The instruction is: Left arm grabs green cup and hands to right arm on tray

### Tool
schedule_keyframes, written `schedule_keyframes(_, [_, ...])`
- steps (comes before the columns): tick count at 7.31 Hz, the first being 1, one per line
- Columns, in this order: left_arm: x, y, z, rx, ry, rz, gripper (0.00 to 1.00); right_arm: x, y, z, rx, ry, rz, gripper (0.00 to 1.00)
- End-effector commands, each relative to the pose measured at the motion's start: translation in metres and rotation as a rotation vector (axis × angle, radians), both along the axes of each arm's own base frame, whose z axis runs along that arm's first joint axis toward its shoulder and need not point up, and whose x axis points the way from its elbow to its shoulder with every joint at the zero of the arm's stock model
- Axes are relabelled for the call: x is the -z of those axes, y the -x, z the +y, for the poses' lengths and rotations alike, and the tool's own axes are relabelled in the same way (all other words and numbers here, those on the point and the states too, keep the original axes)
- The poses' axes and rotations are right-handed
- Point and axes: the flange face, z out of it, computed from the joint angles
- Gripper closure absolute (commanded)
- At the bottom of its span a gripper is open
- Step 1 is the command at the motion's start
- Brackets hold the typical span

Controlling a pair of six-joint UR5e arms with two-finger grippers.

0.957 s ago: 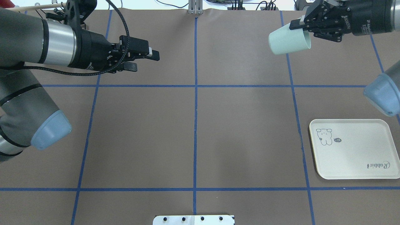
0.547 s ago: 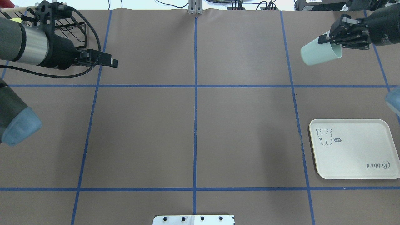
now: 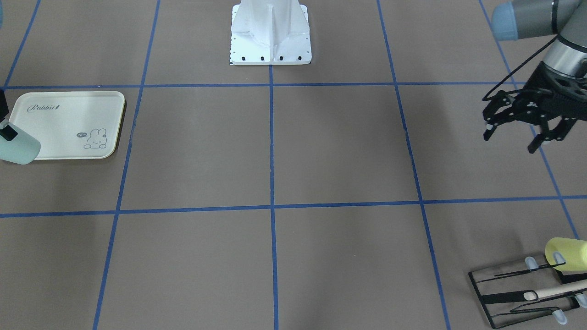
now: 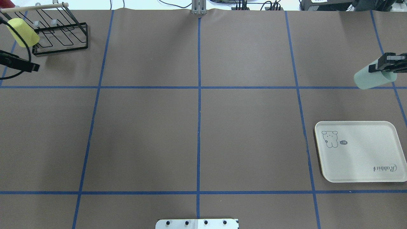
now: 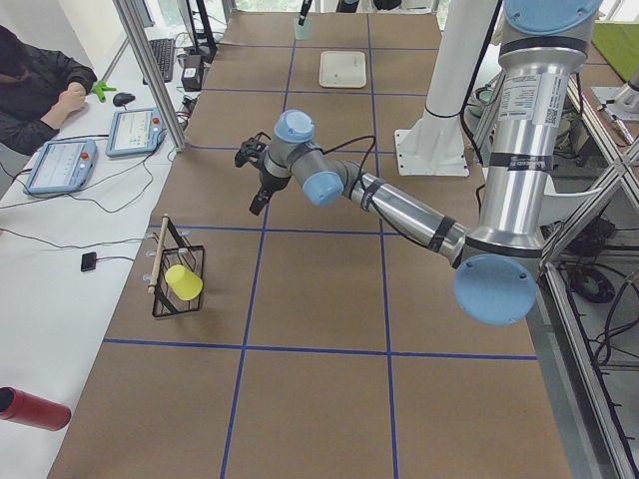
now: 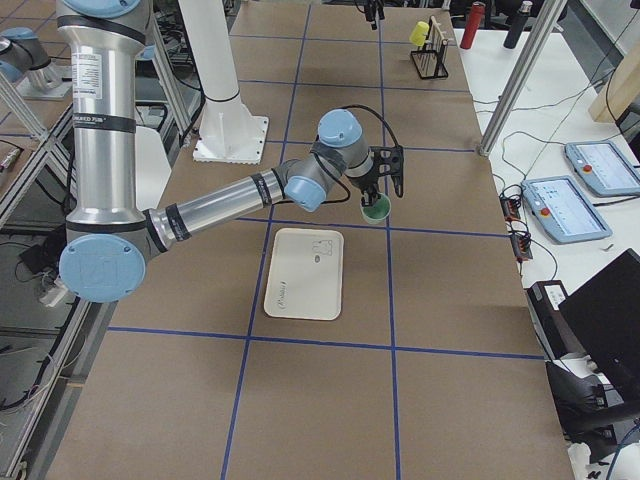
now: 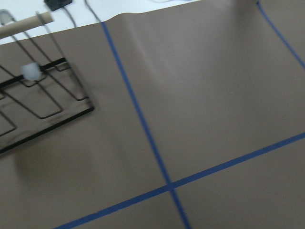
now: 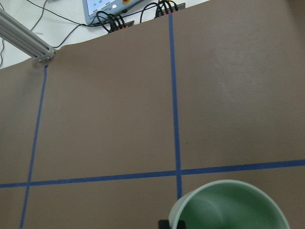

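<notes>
The green cup (image 4: 369,80) is held tilted in the air by its rim in my right gripper (image 4: 380,68), which is shut on it. It hangs over bare table, just beyond the far side of the cream tray (image 4: 359,165). The cup also shows in the front view (image 3: 18,149), the right side view (image 6: 376,211) and the right wrist view (image 8: 228,205). The tray (image 3: 55,133) lies flat with nothing on it. My left gripper (image 3: 509,141) is open and holds nothing. It hangs above the table at my far left, near the rack; only its tip (image 4: 22,64) shows in the overhead view.
A black wire rack (image 4: 60,35) stands at the far left corner with a pale yellow cup (image 4: 22,27) on it. The rack (image 3: 518,288) and yellow cup (image 3: 566,253) also show in the front view. The white robot base plate (image 3: 270,41) sits at the near middle edge.
My right gripper has carried the green cup rightward and closer to the tray. My left arm has pulled back to the left, uncovering the rack.
</notes>
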Motion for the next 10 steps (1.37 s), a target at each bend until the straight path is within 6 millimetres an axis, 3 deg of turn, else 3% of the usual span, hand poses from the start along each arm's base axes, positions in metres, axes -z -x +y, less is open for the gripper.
schedule_keyframes(1, [-0.057, 0.07, 0.006, -0.047, 0.031, -0.152, 0.0, -0.031, 0.015, 0.006, 0.041, -0.009, 0.177, 1.0])
schedule_keyframes(2, [-0.075, 0.104, 0.012, -0.059, 0.073, -0.185, 0.0, -0.026, 0.032, 0.011, 0.073, 0.018, 0.205, 1.0])
schedule_keyframes(3, [-0.09, 0.126, 0.019, -0.101, 0.131, -0.165, 0.0, -0.012, 0.034, 0.018, 0.089, 0.032, 0.215, 1.0])
schedule_keyframes(4, [-0.098, 0.171, 0.027, -0.085, 0.199, -0.093, 0.0, 0.0, 0.029, 0.023, 0.109, 0.038, 0.228, 1.0])
schedule_keyframes(5, [-0.11, 0.181, 0.039, -0.096, 0.228, -0.053, 0.0, 0.008, 0.026, 0.028, 0.126, 0.046, 0.245, 1.0])
schedule_keyframes(6, [-0.151, 0.181, 0.052, -0.095, 0.319, -0.046, 0.0, 0.009, 0.025, 0.03, 0.125, 0.047, 0.246, 1.0])
schedule_keyframes(8, [-0.2, 0.187, 0.06, -0.078, 0.413, -0.042, 0.0, 0.003, 0.026, 0.032, 0.136, 0.07, 0.249, 1.0])
schedule_keyframes(10, [-0.206, 0.187, 0.073, -0.004, 0.507, -0.017, 0.0, -0.015, 0.031, 0.042, 0.159, 0.127, 0.276, 1.0])
